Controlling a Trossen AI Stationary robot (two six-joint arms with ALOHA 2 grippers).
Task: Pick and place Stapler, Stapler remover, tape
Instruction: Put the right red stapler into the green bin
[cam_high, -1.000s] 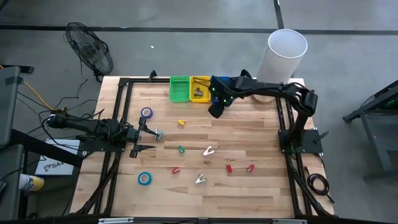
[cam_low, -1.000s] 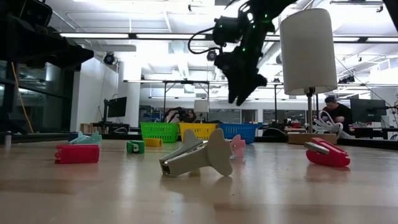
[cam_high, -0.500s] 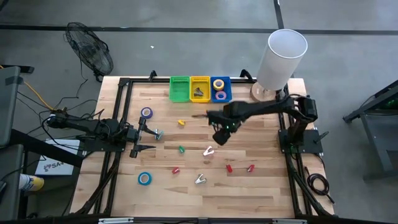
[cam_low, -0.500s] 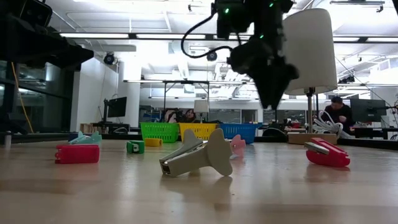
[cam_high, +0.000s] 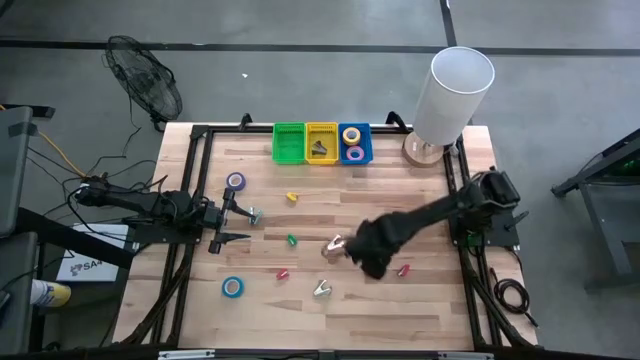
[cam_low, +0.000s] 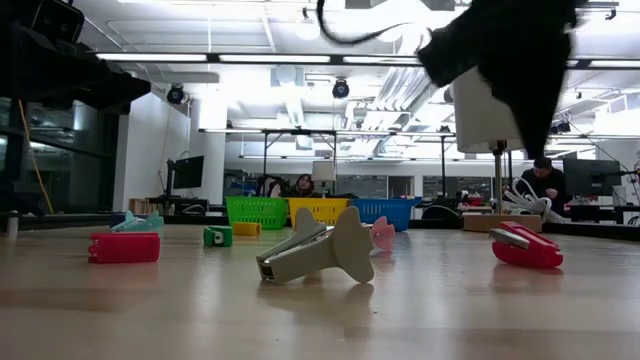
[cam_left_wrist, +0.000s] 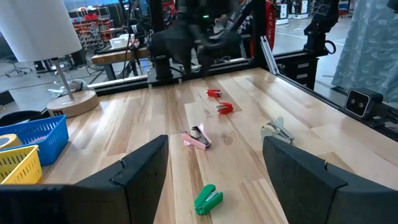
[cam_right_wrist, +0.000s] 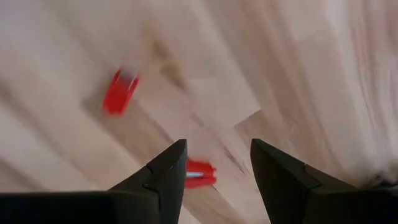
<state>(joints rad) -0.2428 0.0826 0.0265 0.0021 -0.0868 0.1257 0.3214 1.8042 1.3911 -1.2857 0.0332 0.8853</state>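
My right gripper (cam_high: 371, 262) (cam_right_wrist: 217, 163) is open and empty above the table, over the red staplers. One small red stapler (cam_right_wrist: 199, 174) shows between its fingers, lying on the wood; another (cam_right_wrist: 120, 92) lies farther off, and one shows beside the gripper in the high view (cam_high: 403, 270). A pink-silver stapler remover (cam_high: 333, 245) lies just left of the gripper. My left gripper (cam_high: 242, 218) (cam_left_wrist: 214, 158) waits open at the table's left. A blue tape roll (cam_high: 233, 287) and a purple tape roll (cam_high: 235, 181) lie flat on the table.
Green (cam_high: 289, 142), yellow (cam_high: 321, 130) and blue (cam_high: 368, 150) bins stand at the far edge; the blue bin holds tape rolls. A white lamp (cam_high: 455, 85) stands at the far right. A green stapler (cam_high: 291, 240), a yellow one (cam_high: 291, 197), a red one (cam_high: 283, 272) and a silvery remover (cam_high: 322, 289) lie scattered.
My right gripper has swung from above the blue bin at the far edge toward the table's near edge and down, past the pink-silver remover, to above the red staplers. The blue bin's tape rolls have come into view.
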